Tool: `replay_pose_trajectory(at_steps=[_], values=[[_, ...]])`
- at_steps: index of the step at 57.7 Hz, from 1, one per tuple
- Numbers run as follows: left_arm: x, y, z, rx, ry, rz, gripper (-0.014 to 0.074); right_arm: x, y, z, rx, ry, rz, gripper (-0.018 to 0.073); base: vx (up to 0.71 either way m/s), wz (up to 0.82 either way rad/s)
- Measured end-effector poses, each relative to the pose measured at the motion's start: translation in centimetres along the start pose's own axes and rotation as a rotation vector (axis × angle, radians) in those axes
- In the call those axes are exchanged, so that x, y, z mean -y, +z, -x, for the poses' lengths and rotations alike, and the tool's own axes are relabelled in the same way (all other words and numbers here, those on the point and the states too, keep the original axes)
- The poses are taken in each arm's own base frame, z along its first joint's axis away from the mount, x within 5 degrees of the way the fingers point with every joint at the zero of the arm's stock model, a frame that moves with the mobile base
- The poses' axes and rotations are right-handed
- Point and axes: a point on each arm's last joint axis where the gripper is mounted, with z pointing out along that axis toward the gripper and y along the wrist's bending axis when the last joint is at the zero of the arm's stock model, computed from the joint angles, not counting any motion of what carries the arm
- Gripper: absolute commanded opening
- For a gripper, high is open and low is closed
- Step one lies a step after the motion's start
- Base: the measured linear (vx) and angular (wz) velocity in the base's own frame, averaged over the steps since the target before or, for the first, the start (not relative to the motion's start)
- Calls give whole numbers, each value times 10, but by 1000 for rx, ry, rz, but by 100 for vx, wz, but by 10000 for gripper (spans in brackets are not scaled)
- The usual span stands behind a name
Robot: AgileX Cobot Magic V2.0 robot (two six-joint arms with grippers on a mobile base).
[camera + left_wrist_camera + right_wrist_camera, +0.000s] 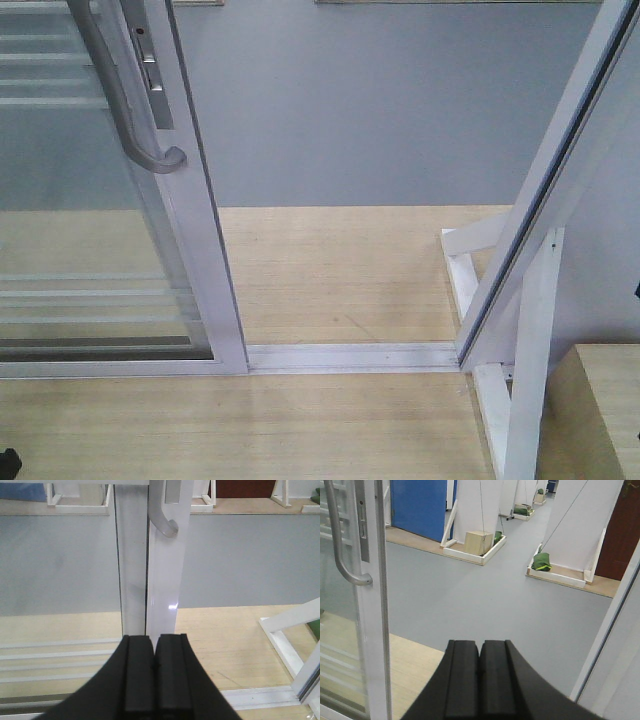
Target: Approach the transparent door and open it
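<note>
Door (195, 250) sits at left of doorway, slid aside w/ wide gap to slanted post (545, 190); opening step looks near done. Handle (120, 95) untouched. Left gripper (154, 672) pressed together, empty, facing door frame; right gripper (480, 675) likewise shut and empty, but facing through open doorway. Next: check clearance, back off.

No readable text, label or number shows in any view.

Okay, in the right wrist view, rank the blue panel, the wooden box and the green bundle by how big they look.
1. Blue panel, clearly largest.
2. Wooden box.
3. Green bundle, smallest.
</note>
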Motion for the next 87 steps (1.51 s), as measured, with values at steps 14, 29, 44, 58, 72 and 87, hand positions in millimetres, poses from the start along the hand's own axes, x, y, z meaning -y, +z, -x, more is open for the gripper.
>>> replay_pose_trajectory(at_steps=[14, 29, 44, 58, 72, 87], values=[[0, 0, 0, -2, 0, 0, 4, 0, 0, 0, -1, 0, 0, 13, 0, 0], [0, 0, -1, -6, 0, 0, 4, 0, 1, -1, -2, -1, -1, 13, 0, 0], [0, 0, -1, -6, 0, 0, 4, -3, 15, -59, 32, 155, -47, 13, 0, 0], [0, 0, -1, -7, 0, 0, 4, -7, 15, -99, 66, 241, -58, 13, 0, 0], [0, 0, -1, -7, 0, 0, 4, -2, 10, -100, 86, 225, -158, 13, 0, 0], [0, 0, -1, -7, 0, 0, 4, -1, 10, -101, 78, 216, -171, 13, 0, 0]])
